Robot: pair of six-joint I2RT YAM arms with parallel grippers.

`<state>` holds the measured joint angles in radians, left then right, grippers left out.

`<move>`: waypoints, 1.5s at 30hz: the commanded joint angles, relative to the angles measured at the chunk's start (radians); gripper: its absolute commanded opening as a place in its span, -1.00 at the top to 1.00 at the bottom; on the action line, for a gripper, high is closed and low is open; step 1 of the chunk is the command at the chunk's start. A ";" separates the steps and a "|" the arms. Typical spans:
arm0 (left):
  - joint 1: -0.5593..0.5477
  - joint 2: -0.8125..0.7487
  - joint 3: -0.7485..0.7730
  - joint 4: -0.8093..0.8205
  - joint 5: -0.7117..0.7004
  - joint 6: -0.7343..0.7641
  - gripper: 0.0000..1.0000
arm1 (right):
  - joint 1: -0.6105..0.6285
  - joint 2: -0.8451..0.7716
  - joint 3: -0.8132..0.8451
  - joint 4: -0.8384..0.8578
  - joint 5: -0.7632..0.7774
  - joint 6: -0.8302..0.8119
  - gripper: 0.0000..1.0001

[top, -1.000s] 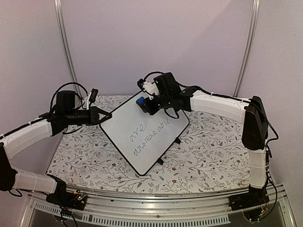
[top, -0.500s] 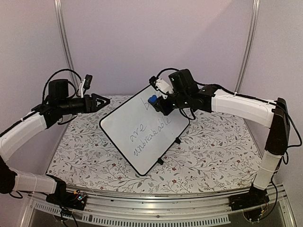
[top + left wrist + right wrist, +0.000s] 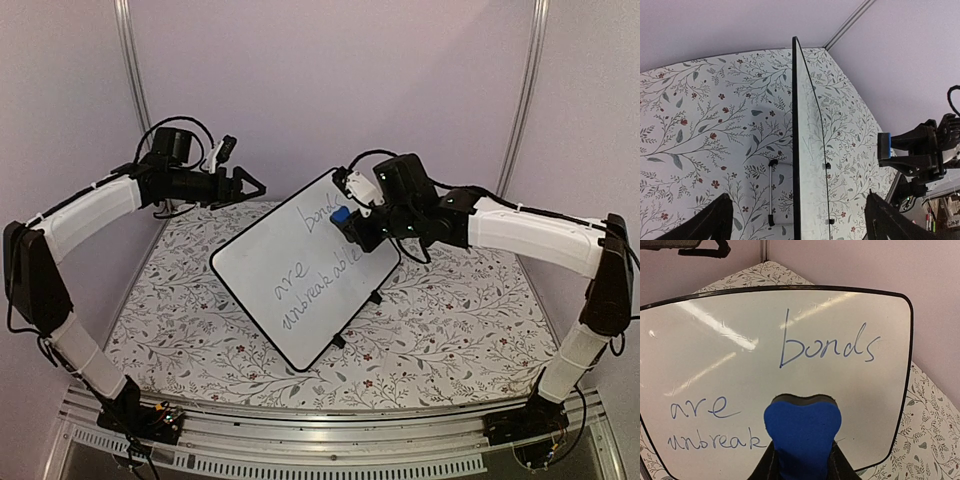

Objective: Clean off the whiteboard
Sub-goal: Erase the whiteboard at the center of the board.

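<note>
Large white rectangular whiteboard with thin black rim (image 3: 300, 280) is sitting mid-table on the floral-print tablecloth (image 3: 450, 330), standing tilted on small black clip feet (image 3: 374, 296). Dark handwriting (image 3: 827, 347) reading "bonds are unbreakable" is showing on its face. Right gripper (image 3: 349, 222) is clamping a small blue foam eraser block (image 3: 802, 427) and holding it at the board's upper part, just beside "bonds". Can't tell if it's touching the surface. Left gripper (image 3: 252, 188) is hovering just off the board's upper-left edge, close to it, fingers (image 3: 710, 225) spread wide, gripping nothing. Its wrist camera is looking at the board edge-on.
</note>
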<state>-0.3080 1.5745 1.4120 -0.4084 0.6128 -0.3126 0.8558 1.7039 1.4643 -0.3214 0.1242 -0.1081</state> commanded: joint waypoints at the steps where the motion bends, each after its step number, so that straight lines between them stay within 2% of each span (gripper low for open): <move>1: -0.037 0.068 0.080 -0.067 0.002 0.046 -0.79 | -0.004 -0.082 -0.025 0.021 0.037 0.011 0.61; 7: -0.077 0.112 0.063 -0.047 -0.005 0.042 -0.54 | -0.006 -0.087 -0.029 0.020 0.043 0.009 0.61; 10: -0.080 0.112 0.038 -0.023 -0.009 0.029 -0.29 | -0.006 -0.077 -0.025 0.021 0.040 0.009 0.60; 16: -0.093 0.091 0.016 -0.019 -0.024 0.016 0.05 | -0.006 -0.044 -0.004 0.019 0.050 0.001 0.60; 24: -0.124 0.081 -0.019 -0.023 -0.059 0.007 0.13 | -0.008 0.022 0.060 0.013 0.042 -0.006 0.60; 30: -0.127 0.075 -0.017 -0.028 -0.084 0.008 0.65 | -0.008 0.048 0.078 0.012 0.035 -0.004 0.60; 36: -0.126 0.059 0.001 -0.046 -0.082 -0.001 0.97 | -0.008 0.062 0.088 0.011 0.029 -0.008 0.60; 45: -0.127 -0.004 -0.034 -0.085 -0.071 -0.025 1.00 | -0.008 0.066 0.104 0.012 0.026 -0.013 0.60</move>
<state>-0.4305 1.6352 1.4006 -0.4866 0.5610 -0.3679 0.8551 1.7554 1.5314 -0.3145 0.1562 -0.1150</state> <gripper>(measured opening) 0.026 0.250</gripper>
